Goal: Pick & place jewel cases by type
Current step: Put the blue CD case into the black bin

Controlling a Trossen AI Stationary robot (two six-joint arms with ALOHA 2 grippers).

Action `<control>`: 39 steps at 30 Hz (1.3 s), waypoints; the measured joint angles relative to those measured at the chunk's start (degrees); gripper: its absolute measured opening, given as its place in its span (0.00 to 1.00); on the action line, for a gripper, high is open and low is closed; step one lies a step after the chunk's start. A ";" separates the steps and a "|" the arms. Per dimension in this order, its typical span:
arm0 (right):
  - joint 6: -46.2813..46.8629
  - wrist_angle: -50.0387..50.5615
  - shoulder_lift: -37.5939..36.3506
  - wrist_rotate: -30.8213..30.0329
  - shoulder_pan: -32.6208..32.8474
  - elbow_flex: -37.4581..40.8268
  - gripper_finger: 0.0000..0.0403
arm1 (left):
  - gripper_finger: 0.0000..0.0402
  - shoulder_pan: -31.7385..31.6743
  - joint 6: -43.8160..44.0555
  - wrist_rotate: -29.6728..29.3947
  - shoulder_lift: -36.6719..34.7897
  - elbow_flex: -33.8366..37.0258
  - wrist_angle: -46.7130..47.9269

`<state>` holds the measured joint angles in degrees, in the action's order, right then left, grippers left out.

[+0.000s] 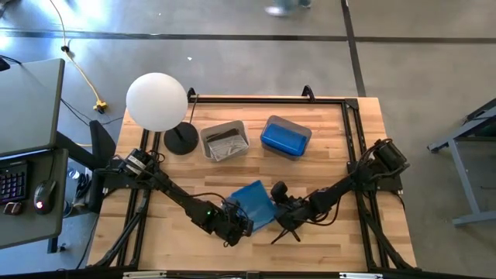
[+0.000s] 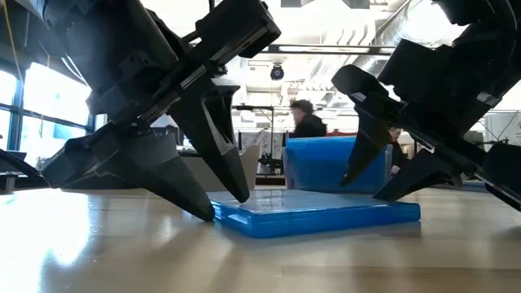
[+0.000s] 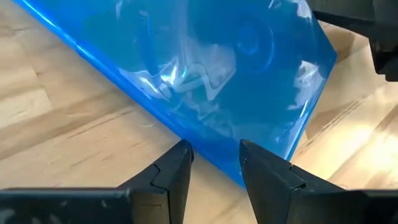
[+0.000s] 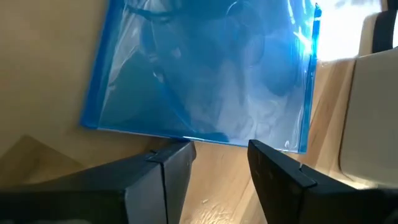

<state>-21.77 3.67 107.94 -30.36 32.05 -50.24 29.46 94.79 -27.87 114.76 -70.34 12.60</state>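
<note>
Translucent blue jewel case point(image 1: 255, 203) flat on wooden table point(image 1: 325, 248), front centre; left gripper point(image 1: 239, 226) at its near edge, fingers parted, gripping nothing; right gripper point(image 1: 280, 203) at opposite edge, likewise parted, empty; blue tub point(image 1: 285, 136) and clear tub point(image 1: 224, 141) behind.

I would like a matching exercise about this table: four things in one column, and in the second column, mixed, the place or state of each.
Things:
1. blue jewel case
2. clear tub
3. blue tub
4. white globe lamp

Places or states:
A. stands at the table's far left corner
B. lies flat between the left gripper and the right gripper
C. holds clear cases
D. far side, right of the clear tub

Pairs: 1-B, 2-C, 3-D, 4-A
</note>
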 joint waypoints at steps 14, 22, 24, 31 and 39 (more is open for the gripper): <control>6.60 4.50 -2.39 3.14 2.77 -0.26 0.39 | 0.34 -3.29 -4.16 -2.51 -1.79 0.17 3.86; 6.51 4.47 -3.32 5.47 2.87 -0.19 0.39 | 0.34 -10.76 -17.84 8.01 -1.25 0.34 -5.66; 6.52 4.47 -3.32 4.75 2.84 -0.20 0.39 | 0.34 -11.98 -19.45 7.60 -1.25 0.24 -8.93; 3.50 4.11 -3.15 -0.71 4.15 -0.20 0.39 | 0.34 -13.56 -23.01 10.73 -1.51 0.06 -14.67; 1.37 5.17 -3.02 -9.60 6.27 -0.07 0.39 | 0.34 -15.82 -22.74 23.78 -1.15 0.14 -7.15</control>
<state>-20.40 8.84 104.92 -39.95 38.32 -50.30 13.65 72.06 -4.09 113.61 -70.20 5.45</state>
